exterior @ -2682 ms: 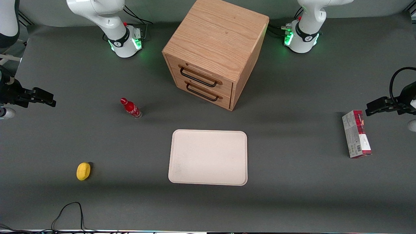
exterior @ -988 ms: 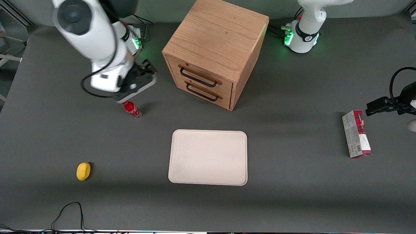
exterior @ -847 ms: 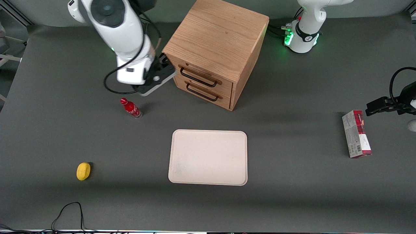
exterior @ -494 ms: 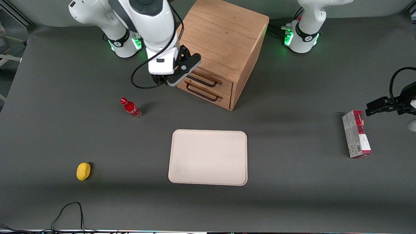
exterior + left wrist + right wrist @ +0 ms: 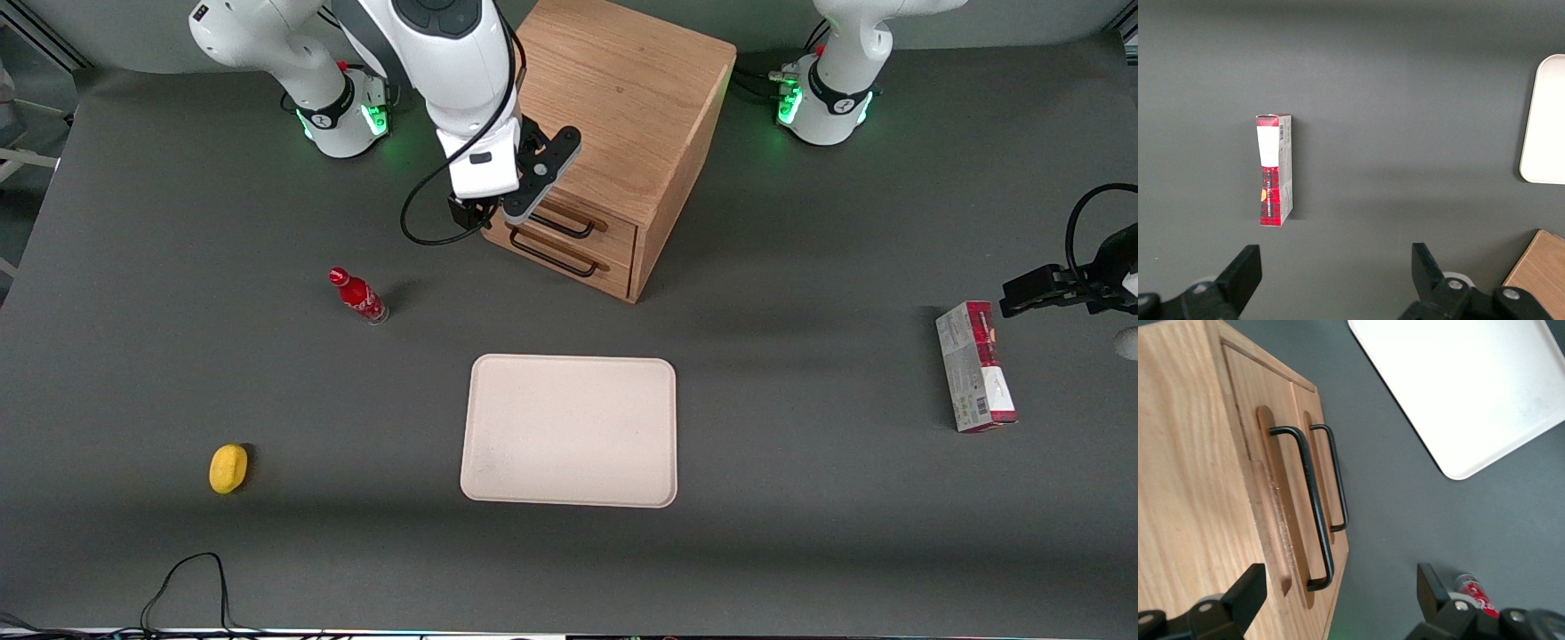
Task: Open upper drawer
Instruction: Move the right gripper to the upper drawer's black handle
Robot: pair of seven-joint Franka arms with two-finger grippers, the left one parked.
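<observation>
The wooden cabinet [image 5: 613, 98] stands at the back of the table, both its drawers pushed in flush. The upper drawer [image 5: 613, 224] is partly covered by my arm in the front view. In the right wrist view the upper drawer [image 5: 1281, 520] shows its thin black wire handle [image 5: 1313, 513], with the bottom drawer's handle [image 5: 1338, 480] beside it. My gripper [image 5: 532, 178] hangs above and in front of the upper drawer's front, at the handle's end nearer the working arm. The gripper [image 5: 1338, 593] is open and holds nothing; the handle's end lies well below the spread fingers, untouched.
A cream tray [image 5: 569, 431] lies in front of the cabinet, nearer the front camera. A small red bottle [image 5: 359, 296] stands on the table toward the working arm's end. A yellow object [image 5: 228, 468] lies nearer the camera. A red and grey box [image 5: 975, 366] lies toward the parked arm's end.
My arm swung in from the working arm's end of the table, passed over the red bottle, and now hangs at the cabinet's front. The fingers stayed open. The drawers have not moved.
</observation>
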